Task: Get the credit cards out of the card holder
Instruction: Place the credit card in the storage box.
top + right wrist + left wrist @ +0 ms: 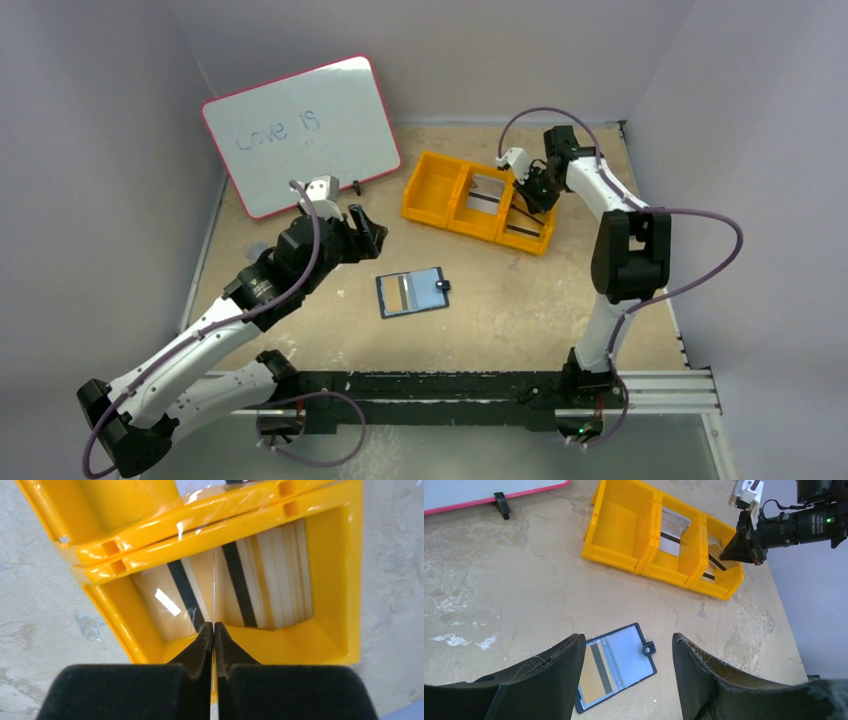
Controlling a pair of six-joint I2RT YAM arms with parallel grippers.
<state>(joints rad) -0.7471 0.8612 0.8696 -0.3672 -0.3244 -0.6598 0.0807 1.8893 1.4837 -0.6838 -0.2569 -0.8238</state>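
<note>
Spread left fingers [549, 675] above open card holder [624, 655]; right fingers [195, 650] tight on edge-on credit card [214, 590]

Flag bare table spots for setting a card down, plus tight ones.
Free: the strip between card holder and tray; the strip between holder and front rail; the patch right of the holder toward the right arm. Crowded: tray's right bin, where the right gripper holds a card; left of the holder, under the open left gripper.
</note>
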